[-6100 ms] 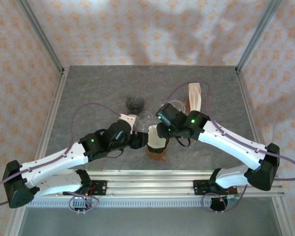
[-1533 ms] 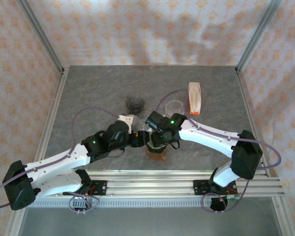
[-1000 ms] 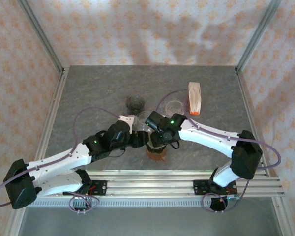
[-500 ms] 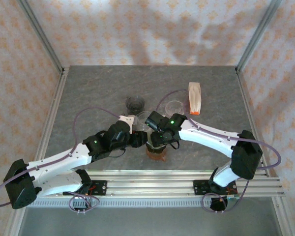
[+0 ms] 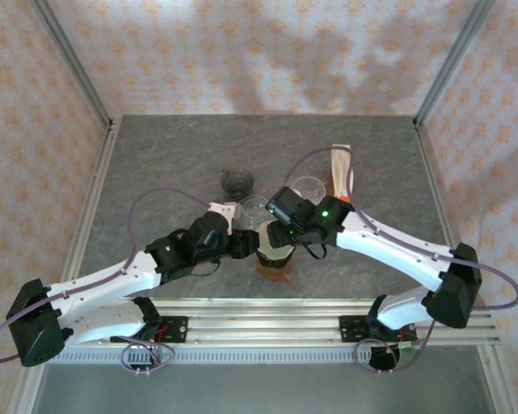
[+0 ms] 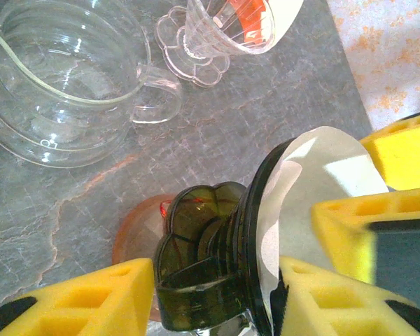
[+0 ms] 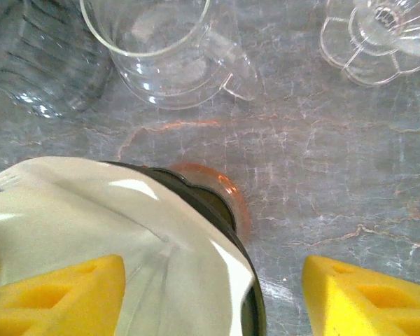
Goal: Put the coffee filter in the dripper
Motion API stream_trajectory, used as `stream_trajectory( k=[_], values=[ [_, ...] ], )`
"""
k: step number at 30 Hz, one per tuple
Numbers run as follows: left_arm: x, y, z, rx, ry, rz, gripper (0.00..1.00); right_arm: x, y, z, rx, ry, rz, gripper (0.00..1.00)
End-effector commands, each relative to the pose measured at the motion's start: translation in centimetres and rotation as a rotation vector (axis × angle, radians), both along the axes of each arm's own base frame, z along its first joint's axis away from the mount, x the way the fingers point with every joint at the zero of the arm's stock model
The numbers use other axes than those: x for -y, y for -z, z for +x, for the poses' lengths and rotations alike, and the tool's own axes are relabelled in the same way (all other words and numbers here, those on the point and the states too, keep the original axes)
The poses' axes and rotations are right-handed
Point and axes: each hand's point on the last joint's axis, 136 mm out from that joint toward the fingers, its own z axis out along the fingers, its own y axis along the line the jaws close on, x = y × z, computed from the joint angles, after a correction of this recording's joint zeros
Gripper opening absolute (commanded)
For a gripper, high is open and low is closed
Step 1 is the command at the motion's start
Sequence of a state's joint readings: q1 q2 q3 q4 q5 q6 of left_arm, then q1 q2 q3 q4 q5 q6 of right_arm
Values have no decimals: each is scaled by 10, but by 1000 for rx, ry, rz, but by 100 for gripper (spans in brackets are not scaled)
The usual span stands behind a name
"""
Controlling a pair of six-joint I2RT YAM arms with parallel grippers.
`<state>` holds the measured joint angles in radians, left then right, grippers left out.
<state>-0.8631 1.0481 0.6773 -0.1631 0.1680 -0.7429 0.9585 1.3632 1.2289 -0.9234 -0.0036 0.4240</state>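
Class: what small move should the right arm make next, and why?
Probably lower the right gripper to press the filter down: it sits in the dripper but rises above the rim, while the left gripper grips the dripper.

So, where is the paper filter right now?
Seen from above, the paper filter sits in the dark dripper at the front middle of the table, just nearer the arms than the glass jug.

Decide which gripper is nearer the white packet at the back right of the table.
Right. The right gripper hangs over the dark dripper, front-left of the white packet; the left gripper grips that dripper from its left, farther off.
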Motion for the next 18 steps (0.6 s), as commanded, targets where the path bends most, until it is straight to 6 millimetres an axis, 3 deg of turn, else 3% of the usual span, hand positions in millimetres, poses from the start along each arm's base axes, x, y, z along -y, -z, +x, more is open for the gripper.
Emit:
stream_trajectory(
  k=[1,8,18],
  values=[
    [-4,8,0,-15,-14,18,48,19,-7,-2,21,51,-30,68],
    [-5,8,-1,-16,-13,20,48,40,-4,-13,17,87,-41,67],
    [-5,7,-1,-16,-17,15,48,51,2,-25,-6,95,-26,64]
  ],
)
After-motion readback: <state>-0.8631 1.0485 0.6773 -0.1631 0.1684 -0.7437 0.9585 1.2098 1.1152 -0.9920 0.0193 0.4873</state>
